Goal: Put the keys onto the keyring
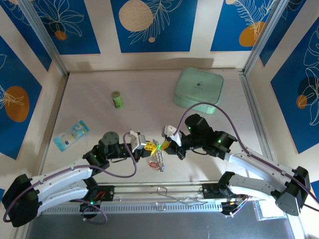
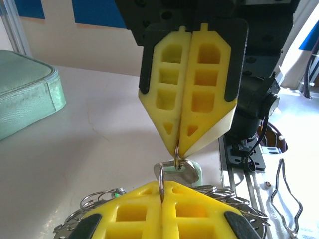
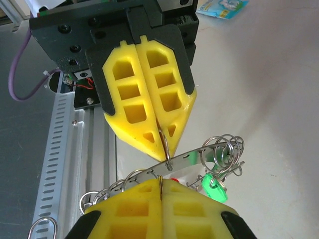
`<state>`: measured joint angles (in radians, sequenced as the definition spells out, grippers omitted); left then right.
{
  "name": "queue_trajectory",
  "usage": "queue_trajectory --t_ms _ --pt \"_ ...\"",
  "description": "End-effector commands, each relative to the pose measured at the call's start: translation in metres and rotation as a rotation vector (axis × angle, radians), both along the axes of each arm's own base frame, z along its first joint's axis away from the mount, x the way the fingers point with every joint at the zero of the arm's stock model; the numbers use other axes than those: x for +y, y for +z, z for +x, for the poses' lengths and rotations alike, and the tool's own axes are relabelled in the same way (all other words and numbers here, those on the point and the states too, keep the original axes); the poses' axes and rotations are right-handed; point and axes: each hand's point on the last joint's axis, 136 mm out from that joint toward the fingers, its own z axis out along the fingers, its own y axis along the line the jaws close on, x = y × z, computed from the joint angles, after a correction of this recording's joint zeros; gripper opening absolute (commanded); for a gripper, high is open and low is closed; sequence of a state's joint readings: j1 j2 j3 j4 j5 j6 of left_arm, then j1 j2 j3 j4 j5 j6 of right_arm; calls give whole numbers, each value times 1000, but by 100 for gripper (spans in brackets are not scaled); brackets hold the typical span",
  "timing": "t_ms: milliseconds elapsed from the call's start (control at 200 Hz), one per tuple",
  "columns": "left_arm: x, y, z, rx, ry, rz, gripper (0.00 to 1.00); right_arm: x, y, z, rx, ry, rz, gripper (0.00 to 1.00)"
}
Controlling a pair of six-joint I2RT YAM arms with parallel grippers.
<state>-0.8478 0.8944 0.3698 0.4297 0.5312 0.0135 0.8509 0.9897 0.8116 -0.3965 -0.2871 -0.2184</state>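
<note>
From above, you see the keys [image 1: 156,159] hanging above the surface [image 1: 99,74] near its front middle, red and green tags showing, just below the point where your two arms meet. Your left arm reaches in low from the left and your right arm from the right. The left claw [image 1: 145,146] and the right claw [image 1: 167,144] point at each other, tips nearly touching.

In the left wrist view, the left claw [image 2: 162,188] at the bottom has its yellow fingers pressed together, pinching a thin wire loop [image 2: 161,175]. The right claw [image 2: 177,147] comes down from above, also closed, its tip nipping a separate loop. A key with a pale green tag [image 2: 188,172] sits just behind. The keyring [image 2: 97,201] spreads as silvery beaded coils on both sides of the left claw.

In the right wrist view, the right claw [image 3: 160,183] at the bottom is clamped flat on its own wire. The left claw [image 3: 163,144] above is closed too, the loop at its tip. The keyring runs off to the right as a bright band with round coils, and a bright green tag [image 3: 214,186] sits beneath it.
</note>
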Motion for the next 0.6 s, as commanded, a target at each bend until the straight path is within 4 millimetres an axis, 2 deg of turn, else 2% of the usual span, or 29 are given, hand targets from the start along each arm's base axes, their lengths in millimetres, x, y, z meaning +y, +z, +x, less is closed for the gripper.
queue_trajectory --t_ms 0,365,595 --pt "-7 29 -7 -103 -55 -54 0 6 17 -5 -19 45 42 0" --pt "-10 27 -13 -152 -84 -34 0 8 21 -4 -4 44 50 0" --pt "-9 26 -18 -211 -109 -37 0 5 20 3 23 1 40 0"
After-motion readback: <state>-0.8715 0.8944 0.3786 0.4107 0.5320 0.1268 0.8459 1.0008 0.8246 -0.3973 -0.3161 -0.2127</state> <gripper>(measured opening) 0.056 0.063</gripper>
